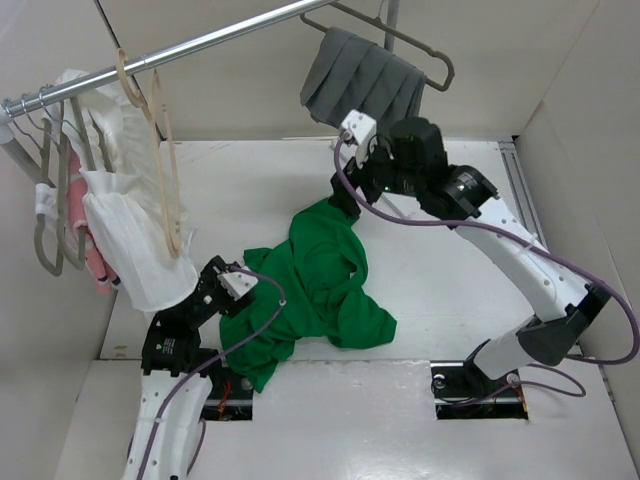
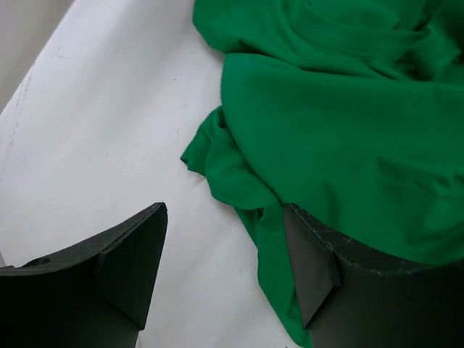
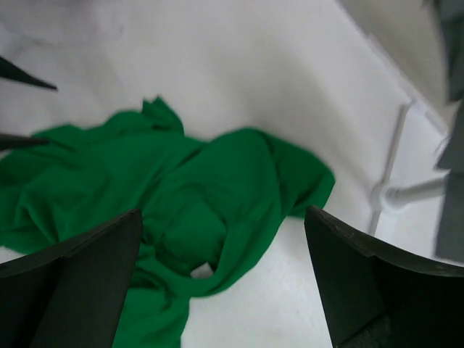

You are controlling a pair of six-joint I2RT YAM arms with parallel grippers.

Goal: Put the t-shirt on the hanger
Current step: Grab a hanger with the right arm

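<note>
1. T-shirt lies crumpled on the counter, from mid-counter toward the near-left corner; its collar is hard to make out.
2. Hanger hangs from the rail at far left, against white garments.
3. Left jaws are apart, with the shirt's edge against one finger.
4. Right jaws are wide apart above the shirt.

The t-shirt lies bunched on the middle of the table. The left gripper is at its near-left edge and the right gripper is over its far end. A rail crosses the far left. The hanger hangs from it, with garments to its left and other hangers leftmost. A pleated cloth hangs behind the t-shirt.
</note>
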